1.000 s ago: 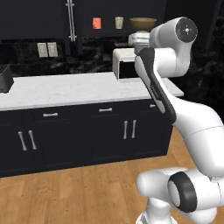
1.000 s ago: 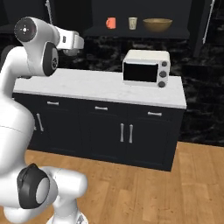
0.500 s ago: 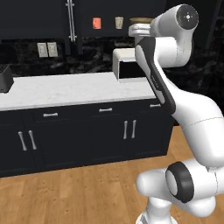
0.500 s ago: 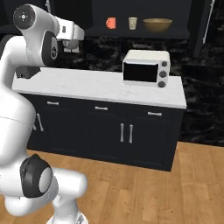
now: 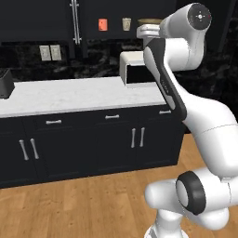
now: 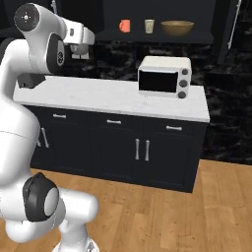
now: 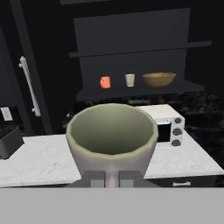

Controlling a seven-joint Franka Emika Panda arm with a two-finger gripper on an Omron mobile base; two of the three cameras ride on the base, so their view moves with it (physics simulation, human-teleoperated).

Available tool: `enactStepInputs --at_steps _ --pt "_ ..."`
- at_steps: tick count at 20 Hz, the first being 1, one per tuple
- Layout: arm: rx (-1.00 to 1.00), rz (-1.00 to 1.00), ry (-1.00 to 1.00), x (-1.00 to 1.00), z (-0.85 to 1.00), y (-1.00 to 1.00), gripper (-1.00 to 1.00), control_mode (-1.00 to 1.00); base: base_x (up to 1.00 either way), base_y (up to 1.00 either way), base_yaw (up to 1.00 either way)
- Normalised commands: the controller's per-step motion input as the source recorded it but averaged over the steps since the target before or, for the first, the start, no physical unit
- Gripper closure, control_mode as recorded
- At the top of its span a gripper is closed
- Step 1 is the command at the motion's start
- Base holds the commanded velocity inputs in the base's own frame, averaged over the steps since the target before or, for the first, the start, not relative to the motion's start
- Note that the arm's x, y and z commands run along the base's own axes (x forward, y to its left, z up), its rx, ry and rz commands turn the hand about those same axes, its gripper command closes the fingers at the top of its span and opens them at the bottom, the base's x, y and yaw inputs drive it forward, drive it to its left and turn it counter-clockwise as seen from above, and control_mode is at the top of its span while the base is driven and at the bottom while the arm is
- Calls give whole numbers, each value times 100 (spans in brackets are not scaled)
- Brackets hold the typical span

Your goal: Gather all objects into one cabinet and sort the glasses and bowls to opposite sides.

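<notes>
Claw (image 7: 111,177) clenched on cream cup (image 7: 112,135), rim up; shelf (image 7: 131,91) at 12 o'clock for placing.

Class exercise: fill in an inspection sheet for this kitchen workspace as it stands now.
Surface: white marble counter, mostly bare.
Job's things: orange-red cup, cream cup and wooden bowl on the open cabinet shelf; another pale cup in the gripper.
Clutter: white microwave; black toaster.
Grippers: gripper shut on the pale cup.
Cables: nothing seen.
Surroundings: lower drawer cabinets, wood floor.
</notes>
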Motion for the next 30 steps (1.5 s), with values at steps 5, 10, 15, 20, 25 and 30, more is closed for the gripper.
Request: enactStepInputs --at_steps 5,10,15,20,25,30 --pt "0 0 0 0 0 0 100 100 1 0 0" --pt "0 0 0 0 0 0 100 100 12 0 0" --pt "0 0 0 0 0 0 100 100 43 0 0" --pt "0 0 0 0 0 0 100 100 54 0 0" --pt "0 0 0 0 0 0 100 100 41 0 0" --pt "0 0 0 0 0 0 100 100 46 0 0"
